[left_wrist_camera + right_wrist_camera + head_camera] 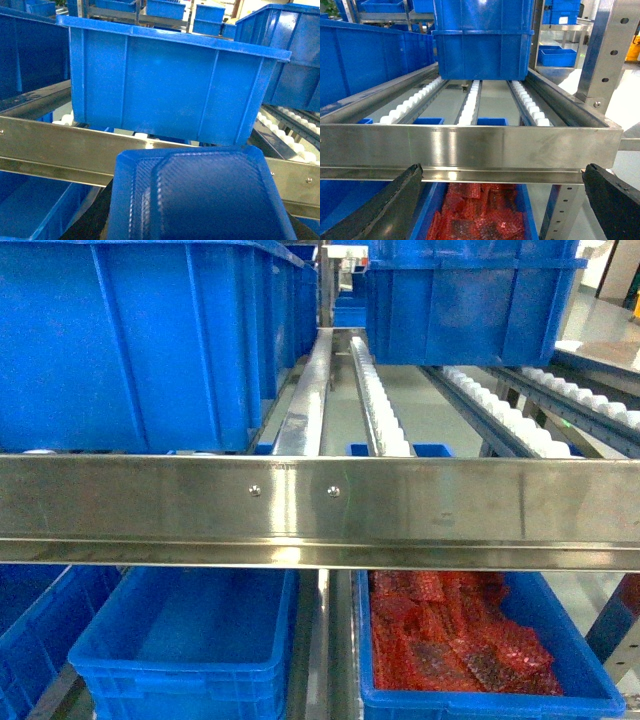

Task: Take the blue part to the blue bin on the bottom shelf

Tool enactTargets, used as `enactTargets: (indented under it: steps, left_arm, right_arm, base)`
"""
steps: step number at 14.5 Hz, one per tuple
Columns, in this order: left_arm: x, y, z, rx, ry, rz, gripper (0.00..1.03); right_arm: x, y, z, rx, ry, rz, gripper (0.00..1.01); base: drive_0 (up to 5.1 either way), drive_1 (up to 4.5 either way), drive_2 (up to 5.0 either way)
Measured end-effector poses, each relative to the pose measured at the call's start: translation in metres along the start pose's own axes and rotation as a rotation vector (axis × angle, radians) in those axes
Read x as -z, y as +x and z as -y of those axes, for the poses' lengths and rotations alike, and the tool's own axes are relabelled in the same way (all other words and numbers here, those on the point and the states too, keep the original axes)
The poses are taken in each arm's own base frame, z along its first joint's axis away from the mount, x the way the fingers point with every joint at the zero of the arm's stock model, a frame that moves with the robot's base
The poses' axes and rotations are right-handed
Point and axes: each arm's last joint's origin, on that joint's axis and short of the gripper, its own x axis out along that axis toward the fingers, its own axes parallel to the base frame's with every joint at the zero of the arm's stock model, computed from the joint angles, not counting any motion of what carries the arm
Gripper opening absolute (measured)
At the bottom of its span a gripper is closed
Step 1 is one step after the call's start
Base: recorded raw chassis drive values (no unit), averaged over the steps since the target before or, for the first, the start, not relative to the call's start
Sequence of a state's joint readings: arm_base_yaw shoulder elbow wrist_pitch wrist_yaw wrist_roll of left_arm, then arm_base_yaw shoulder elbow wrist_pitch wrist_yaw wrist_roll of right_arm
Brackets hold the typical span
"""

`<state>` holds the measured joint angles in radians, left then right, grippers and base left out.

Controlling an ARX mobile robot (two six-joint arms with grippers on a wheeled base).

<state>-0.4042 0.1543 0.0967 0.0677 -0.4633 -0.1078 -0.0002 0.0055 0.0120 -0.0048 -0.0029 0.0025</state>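
Note:
A blue part (pixel 200 195), a flat textured tray shape with bevelled corners, fills the lower half of the left wrist view. My left gripper (pixel 200 232) is shut on it and mostly hidden behind it; only dark fingers show at the lower left and lower right. In the head view an empty blue bin (pixel 180 665) stands on the bottom shelf, below the steel front rail (pixel 320 510). Part of a blue bin (pixel 30 210) also shows low on the left of the left wrist view. My right gripper (pixel 502 170) is open, nothing between its fingers (pixel 375 210), facing the rail.
Beside the empty bin stands a blue bin (pixel 590 680) full of red parts (pixel 480 215). On the roller level above the rail sit large blue bins (pixel 130 340) (pixel 470 300). White roller tracks (pixel 470 102) run back between them. A perforated upright (pixel 607 60) stands at the right.

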Motion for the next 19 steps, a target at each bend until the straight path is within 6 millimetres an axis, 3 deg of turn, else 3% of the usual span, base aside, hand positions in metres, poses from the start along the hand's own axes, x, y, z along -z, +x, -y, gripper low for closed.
enactTargets:
  steps: [19]
  left_arm:
    - [0.0000, 0.0000, 0.0000, 0.000, -0.001, 0.000, 0.43]
  right_arm:
    - [0.0001, 0.0000, 0.0001, 0.003, 0.000, -0.001, 0.98]
  base:
    - [-0.3, 0.19, 0.1]
